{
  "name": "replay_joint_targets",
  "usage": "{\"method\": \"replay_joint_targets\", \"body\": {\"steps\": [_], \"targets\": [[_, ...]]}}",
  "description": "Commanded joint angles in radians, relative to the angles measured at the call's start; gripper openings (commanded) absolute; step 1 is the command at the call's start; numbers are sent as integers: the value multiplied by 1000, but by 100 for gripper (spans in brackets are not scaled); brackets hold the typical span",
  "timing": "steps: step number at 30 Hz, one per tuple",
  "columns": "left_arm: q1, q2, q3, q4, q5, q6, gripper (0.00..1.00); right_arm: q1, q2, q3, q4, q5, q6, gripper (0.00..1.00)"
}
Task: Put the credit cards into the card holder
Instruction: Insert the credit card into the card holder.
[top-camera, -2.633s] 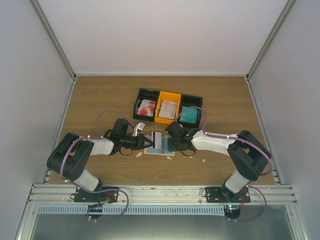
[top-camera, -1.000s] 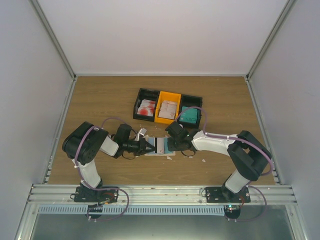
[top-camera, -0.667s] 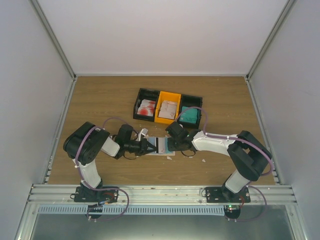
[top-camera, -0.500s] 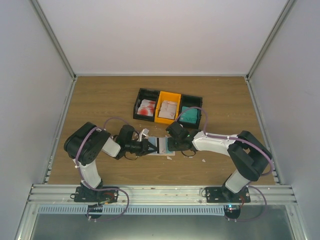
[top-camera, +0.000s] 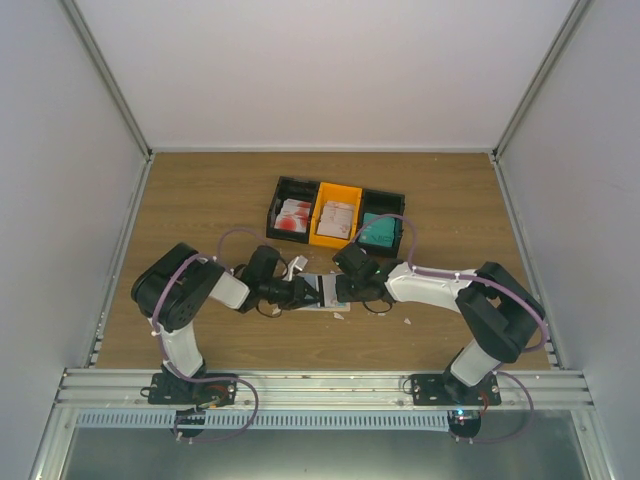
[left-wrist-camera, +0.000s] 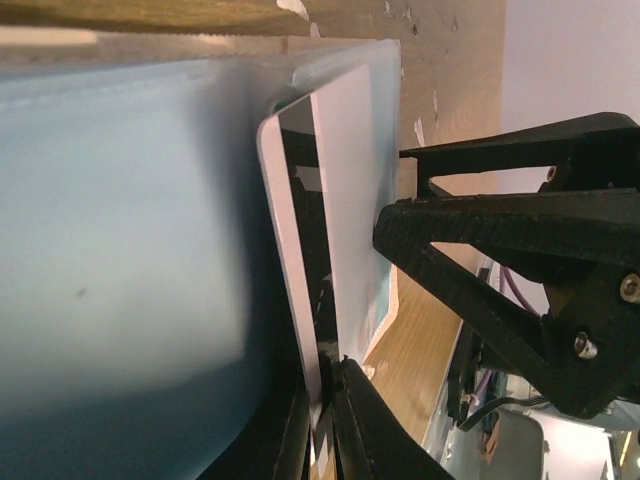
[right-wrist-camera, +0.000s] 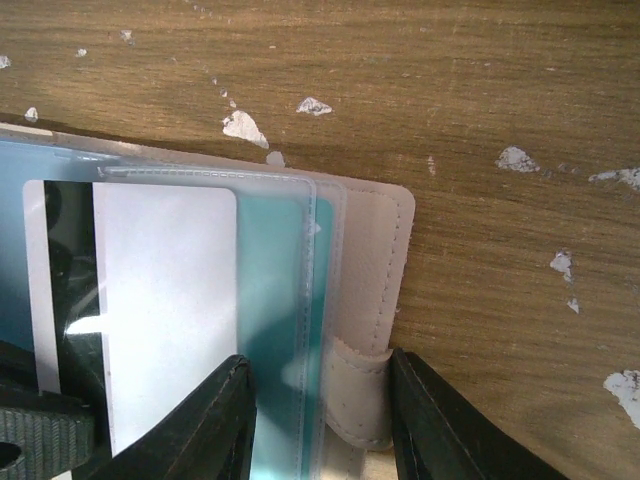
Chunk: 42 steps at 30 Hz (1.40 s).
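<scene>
The card holder (right-wrist-camera: 372, 255) lies open on the worktop (top-camera: 200, 200), about midway between its left and right edges and a little nearer to the front edge than the row of joined bins (top-camera: 274, 215). The two grippers meet over it from both sides. The left gripper (left-wrist-camera: 324, 400) has a white card (left-wrist-camera: 350, 200) between its fingers, which stand very close on both sides of the card's near edge; whether they really press it I cannot tell from the wrist view. The white card has a black stripe along one side and it overlaps the clear pockets of the holder, just beside a teal card (right-wrist-camera: 272, 300) that sits in a pocket. The right gripper (right-wrist-camera: 318, 390) has its jaws apart: one finger is over the teal pocket, the other is at the beige edge of the holder, and the snap tab (right-wrist-camera: 352, 400) is between them. In the bins are more cards: red-and-white cards (top-camera: 294, 215) in the left black one, pale cards (top-camera: 337, 215) in the orange one, teal cards (top-camera: 378, 231) in the right black one. Small white scraps (right-wrist-camera: 240, 128) lie on the wood near the holder
</scene>
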Motion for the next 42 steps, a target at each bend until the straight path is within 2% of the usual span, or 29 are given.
{"method": "replay_joint_targets", "body": {"steps": [1,12,27,30,34,39,42], "targets": [[-29,32,43,-75,-38,55,12,2,24,-38,-7,-27,5,38],[-51,1,76,-193,-98,114,20,1,6,-50,-3,-11,15,38],[-50,-212,26,-366,-172,154,51,2,2,-59,3,-15,9,38],[-50,-243,23,-395,-212,153,50,2,-7,-62,2,-14,9,38],[-50,-257,41,-427,-268,161,38,2,-22,-63,4,-11,11,38],[-49,-196,84,-442,-288,178,33,2,-40,-61,22,-28,11,43],[-50,-161,101,-444,-288,185,26,0,-54,-62,36,-42,12,46]]}}
